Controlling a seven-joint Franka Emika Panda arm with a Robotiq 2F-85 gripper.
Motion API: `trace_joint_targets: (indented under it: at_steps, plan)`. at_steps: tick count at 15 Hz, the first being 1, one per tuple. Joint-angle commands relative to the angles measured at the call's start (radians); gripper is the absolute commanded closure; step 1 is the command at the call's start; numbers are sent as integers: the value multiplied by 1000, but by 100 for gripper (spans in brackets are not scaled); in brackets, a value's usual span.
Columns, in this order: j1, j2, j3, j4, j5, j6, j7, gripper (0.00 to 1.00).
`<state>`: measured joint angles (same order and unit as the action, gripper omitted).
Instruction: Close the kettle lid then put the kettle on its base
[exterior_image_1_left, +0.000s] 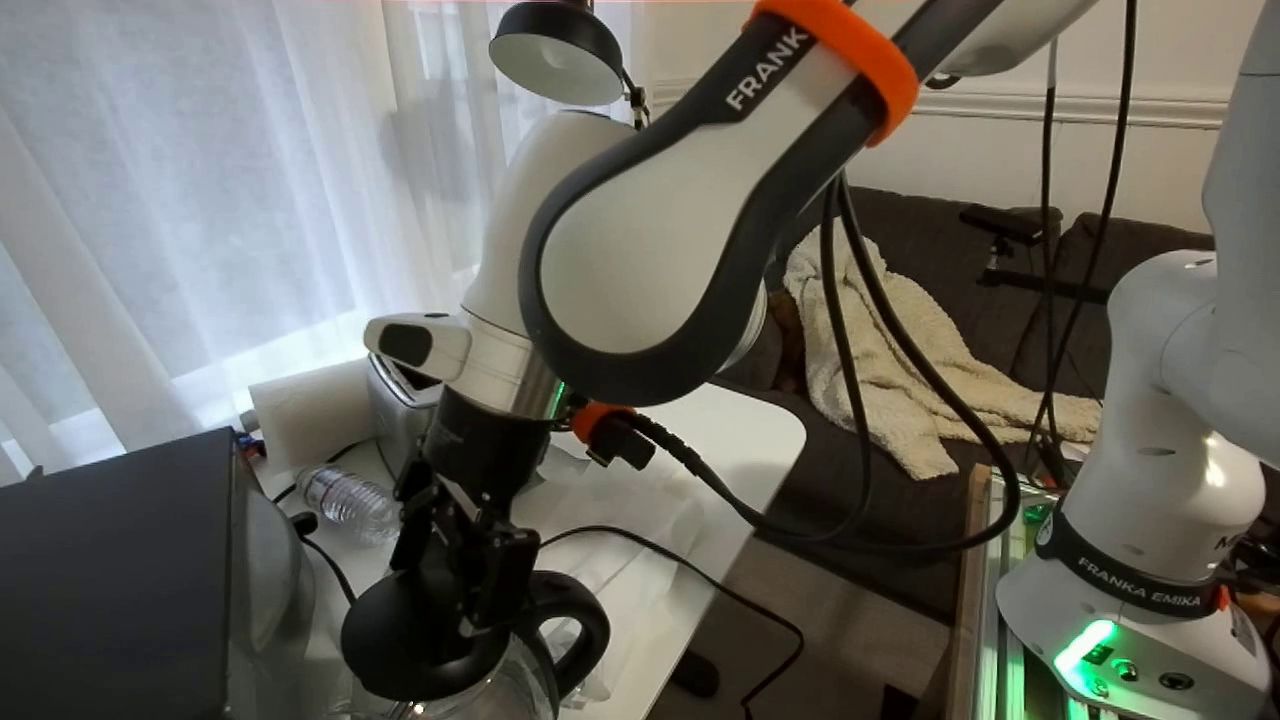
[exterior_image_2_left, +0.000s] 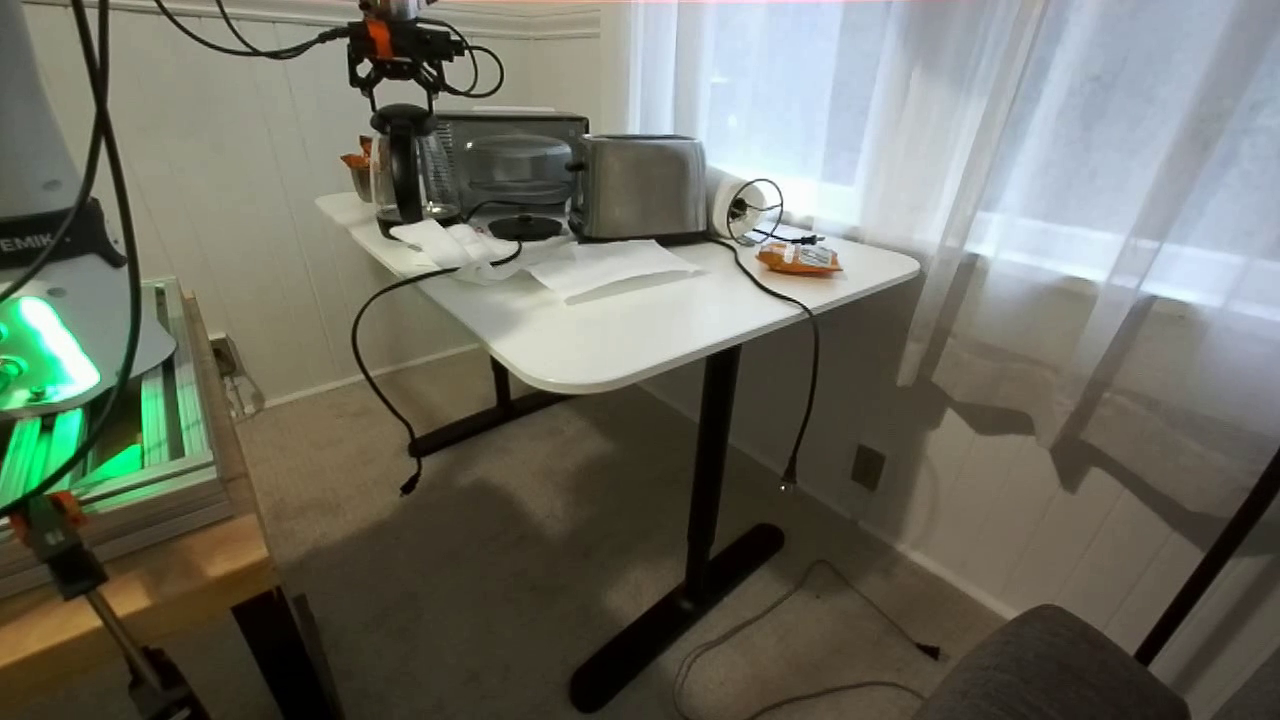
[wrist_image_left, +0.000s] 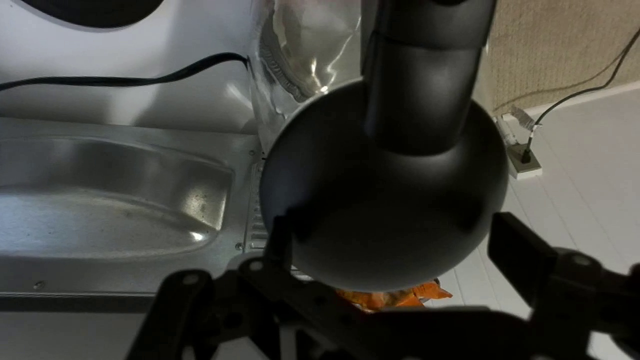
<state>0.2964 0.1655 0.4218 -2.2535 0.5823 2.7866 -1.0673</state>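
The glass kettle (exterior_image_2_left: 438, 175) with a black handle (exterior_image_2_left: 404, 180) stands upright on the white table. Its glass body also shows at the bottom of an exterior view (exterior_image_1_left: 500, 693). Its black domed lid (wrist_image_left: 385, 210) lies over the kettle's top; whether it is latched cannot be told. The round black base (exterior_image_2_left: 525, 227) lies on the table beside the kettle, and part of it shows at the wrist view's top left (wrist_image_left: 95, 10). My gripper (wrist_image_left: 390, 235) is open and points down, with one finger on each side of the lid. Whether the fingers touch it is unclear.
A toaster oven (exterior_image_1_left: 110, 580) stands close to the kettle. A steel toaster (exterior_image_2_left: 645, 190) stands beyond the base. A plastic bottle (exterior_image_1_left: 350, 500), paper (exterior_image_2_left: 610, 268), an orange packet (exterior_image_2_left: 800, 260) and a black cord (exterior_image_2_left: 400, 282) hanging over the edge are also there.
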Motion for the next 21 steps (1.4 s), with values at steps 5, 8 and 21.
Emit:
trace_joint_targets:
  at_steps: [5,8,21]
  plan:
    - [-21,52,33,6,-35,18,4,0]
    - [-22,41,29,3,-62,15,22,0]
    - [5,-211,-43,-24,-197,-423,273,0]
